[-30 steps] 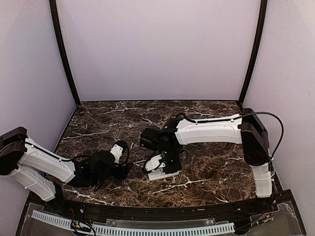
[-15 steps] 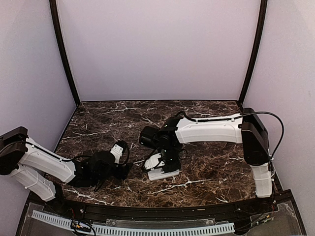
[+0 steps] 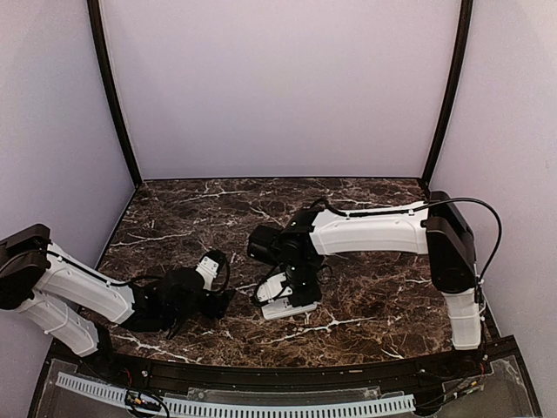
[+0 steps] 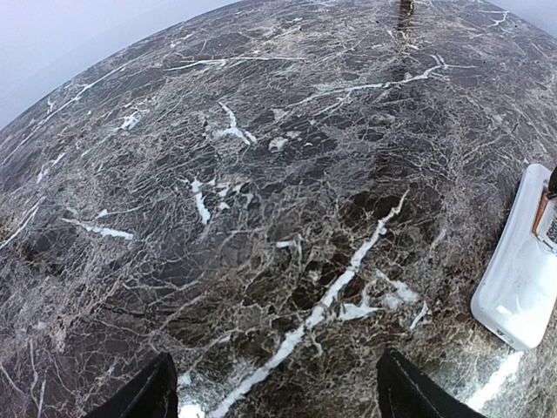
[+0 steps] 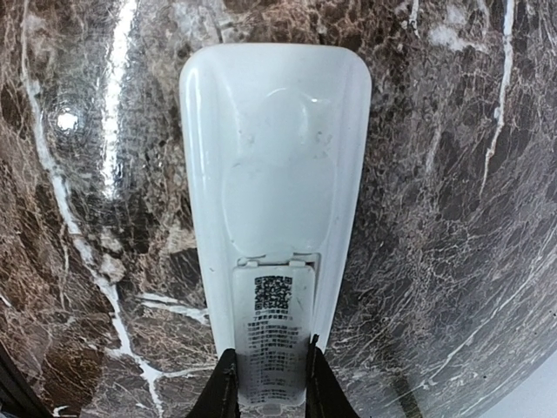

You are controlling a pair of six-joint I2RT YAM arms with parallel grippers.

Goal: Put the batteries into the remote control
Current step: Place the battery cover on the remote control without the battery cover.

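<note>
Right wrist view, remote control (image 5: pixel 274 157) beneath right claw (image 5: pixel 271 383), fingertips (image 5: pixel 228 388) flanking its labelled bay (image 5: pixel 272 318), grip unclear

glossy white plastic remote control (image 5: pixel 274 157) on polished dark marble-look table (image 4: pixel 218 218) (white veins, reflective sheen).

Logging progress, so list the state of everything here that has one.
Remote control: back face up, flat on table.
Labelled cover: over the bay, between the gripper's fingers.
Right gripper: shut on the labelled cover.
Left gripper: open, empty.
Batteries: only an orange sliver shows.
</note>
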